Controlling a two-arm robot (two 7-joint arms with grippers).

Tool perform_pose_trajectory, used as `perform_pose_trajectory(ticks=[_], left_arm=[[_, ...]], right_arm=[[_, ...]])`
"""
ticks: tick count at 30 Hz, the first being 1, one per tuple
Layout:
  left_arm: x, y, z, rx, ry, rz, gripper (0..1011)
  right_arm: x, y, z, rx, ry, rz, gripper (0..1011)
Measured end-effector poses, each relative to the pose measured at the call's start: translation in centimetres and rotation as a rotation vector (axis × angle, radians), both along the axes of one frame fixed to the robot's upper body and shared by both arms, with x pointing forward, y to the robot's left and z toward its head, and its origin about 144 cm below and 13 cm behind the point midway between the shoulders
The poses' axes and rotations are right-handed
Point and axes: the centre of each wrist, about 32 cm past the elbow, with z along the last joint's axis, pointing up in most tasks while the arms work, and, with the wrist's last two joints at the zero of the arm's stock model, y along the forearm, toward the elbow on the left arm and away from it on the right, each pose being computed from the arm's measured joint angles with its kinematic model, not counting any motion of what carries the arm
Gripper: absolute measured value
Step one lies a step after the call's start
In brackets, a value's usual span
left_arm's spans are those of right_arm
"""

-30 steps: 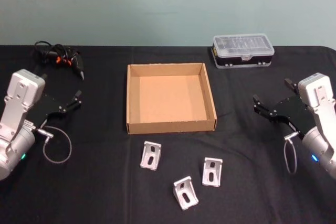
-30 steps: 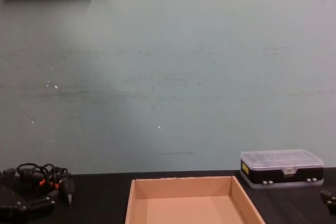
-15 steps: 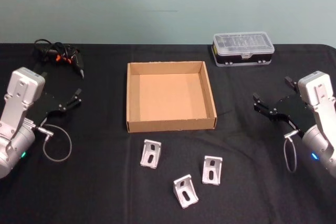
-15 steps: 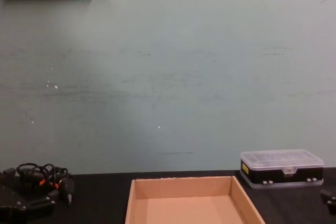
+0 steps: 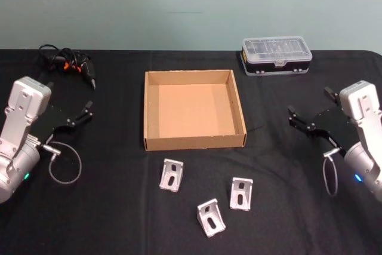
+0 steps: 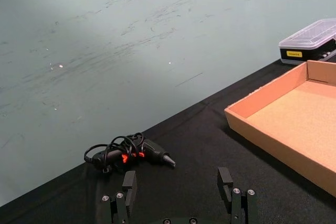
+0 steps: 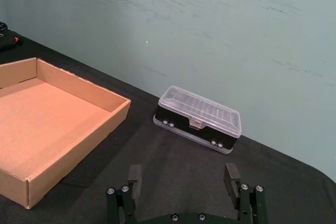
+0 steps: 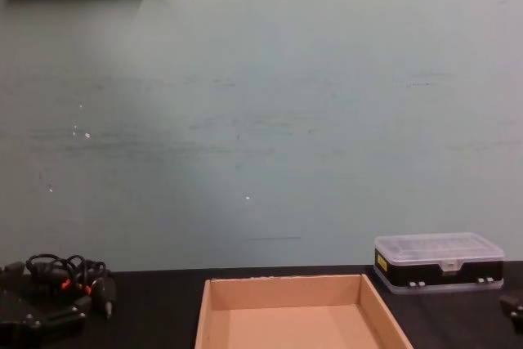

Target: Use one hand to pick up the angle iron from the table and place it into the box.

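In the head view, the wide shallow tan cardboard box (image 5: pixel 194 142) sits on the flat matte black table (image 5: pixel 119 219) at the centre of the frame. Below it, in the lower middle, three silver metal angle irons lie on the table, apart from one another: one (image 5: pixel 171 175) just under the box's lower left corner, one (image 5: pixel 241 194) further right, and one (image 5: pixel 210 218) lowest, between those two. The small clear-lidded plastic case (image 5: pixel 276 55) stands at upper right, beyond the box's far right corner. A black corded tool (image 5: pixel 71 64) lies at upper left. The black two-fingered left gripper (image 5: pixel 70 97) is at the left edge and the right gripper (image 5: pixel 309 103) at the right edge, both level with the box and well apart from it.
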Motion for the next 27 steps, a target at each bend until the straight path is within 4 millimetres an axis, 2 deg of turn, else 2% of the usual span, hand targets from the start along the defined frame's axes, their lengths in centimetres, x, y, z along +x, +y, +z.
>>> perform_pose_trajectory(ticks=[8,27], left_arm=[[0.0,0.0,0.0,0.000,0.000,0.000,1011],[0.0,0.0,0.0,0.000,0.000,0.000,1011]], right_arm=[[-0.5,-0.2,1.2,0.042,-0.005,0.034,1000],[-3.6,-1.2,8.6,0.024,0.007,0.306,1000]])
